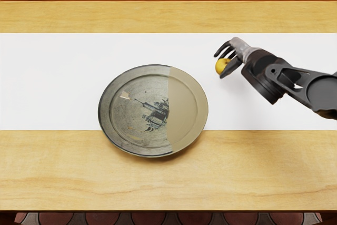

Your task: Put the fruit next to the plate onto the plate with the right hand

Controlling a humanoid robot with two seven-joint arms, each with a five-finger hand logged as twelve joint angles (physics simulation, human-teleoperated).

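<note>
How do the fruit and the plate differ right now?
The fruit is small, round and yellow; the plate is wide, flat and grey-olive with a dark print. The fruit is gripped by the right hand; the plate lies untouched. Both are over the white runner.

One plate (pixel 184 104); one fruit (pixel 221 65)
</note>
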